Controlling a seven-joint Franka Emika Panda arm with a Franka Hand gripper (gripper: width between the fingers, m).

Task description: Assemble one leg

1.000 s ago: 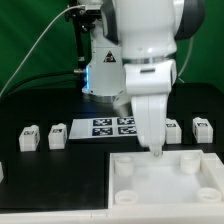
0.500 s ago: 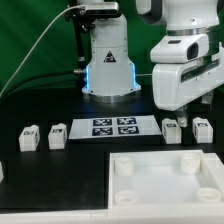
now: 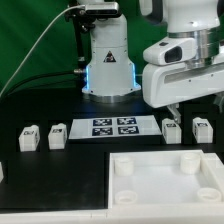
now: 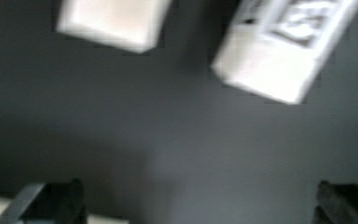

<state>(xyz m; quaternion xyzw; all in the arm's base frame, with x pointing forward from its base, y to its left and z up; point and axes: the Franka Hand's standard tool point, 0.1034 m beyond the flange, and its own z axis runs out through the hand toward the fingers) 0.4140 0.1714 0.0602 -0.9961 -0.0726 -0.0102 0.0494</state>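
Observation:
Several small white legs with tags lie on the black table. Two are at the exterior view's right (image 3: 172, 130) (image 3: 202, 128) and two at its left (image 3: 29, 138) (image 3: 57, 134). My gripper (image 3: 193, 108) hangs just above the right pair. In the wrist view the gripper (image 4: 201, 205) is open and empty, with its dark fingertips (image 4: 51, 200) at the frame's lower corners. Two legs show in that view over the dark table: one with its tag visible (image 4: 279, 52), one plain white (image 4: 114, 22). Both are apart from the fingers.
The large white square panel (image 3: 165, 175) with corner holes lies at the front. The marker board (image 3: 113, 126) lies between the two pairs of legs. The robot base (image 3: 107, 60) stands at the back, with a cable at its left.
The gripper has left the spot over the white panel and swung to the exterior view's right. It now hangs over the right pair of legs, a little higher than half a second ago.

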